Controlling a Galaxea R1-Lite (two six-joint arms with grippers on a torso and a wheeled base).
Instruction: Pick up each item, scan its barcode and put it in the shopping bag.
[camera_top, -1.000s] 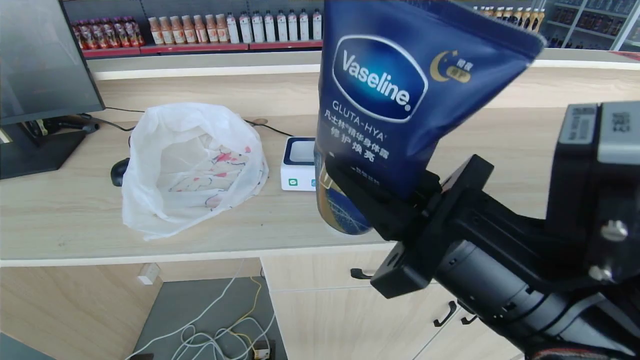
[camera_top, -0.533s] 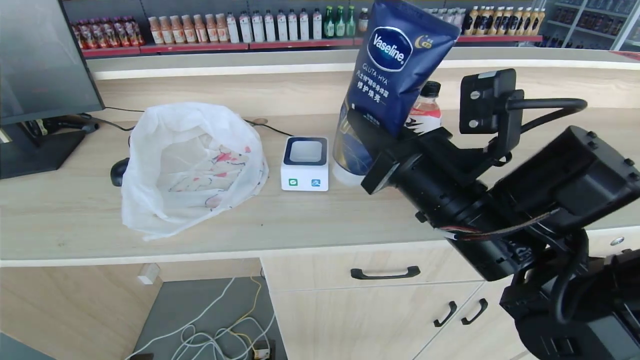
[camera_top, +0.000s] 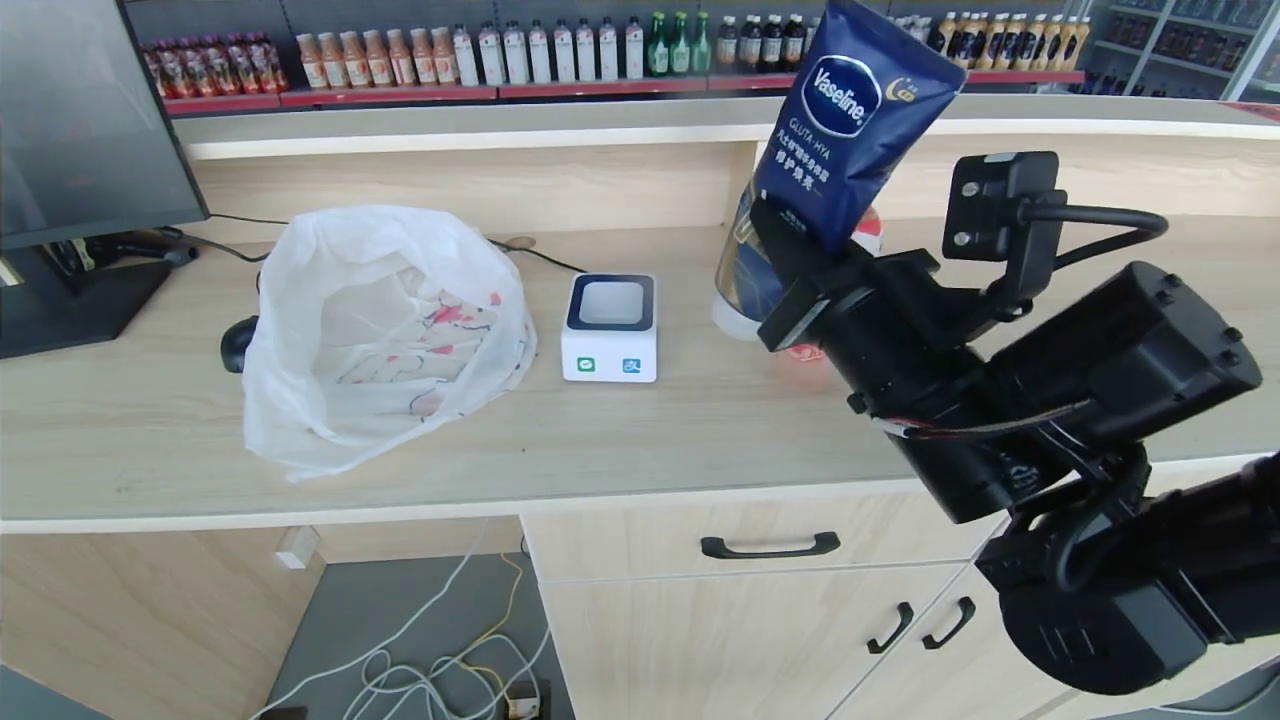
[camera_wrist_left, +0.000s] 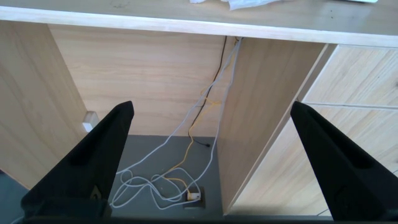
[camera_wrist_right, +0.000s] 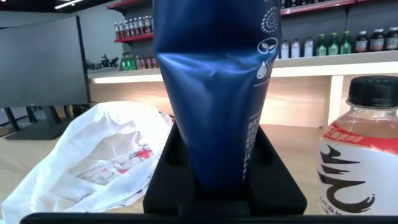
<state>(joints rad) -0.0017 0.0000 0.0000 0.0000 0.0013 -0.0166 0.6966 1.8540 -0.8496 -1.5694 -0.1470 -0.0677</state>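
The right gripper's (camera_top: 800, 262) fingers are closed tight on the lower part of a dark blue lotion tube (camera_top: 852, 118), one on each side of it. The tube stands nearly upright, its flat crimped end on top and leaning slightly away from the scanner (camera_top: 609, 327). In the right wrist view the tube (camera_wrist_right: 214, 93) rises straight out of the black clamp of the gripper (camera_wrist_right: 217, 183). The wrist and forearm run back from the tube toward the counter's front edge, holding it raised above the counter (camera_top: 700, 430), to the right of the scanner.

The left gripper (camera_wrist_left: 211, 109) is spread wide with nothing between its fingers. It is held in front of the counter's edge, facing an open recess with loose cables (camera_wrist_left: 180, 174) on the floor.

A drink bottle (camera_wrist_right: 360, 155) with a black cap stands on the counter just behind the tube. The white shopping bag (camera_top: 380, 330) sits open-mouthed just left of the scanner, with a black mouse (camera_top: 238, 343) and a monitor (camera_top: 90, 110) farther left. Shelves of bottles (camera_top: 500, 55) line the wall beyond the scanner. Drawers (camera_top: 770, 545) sit beneath the counter.
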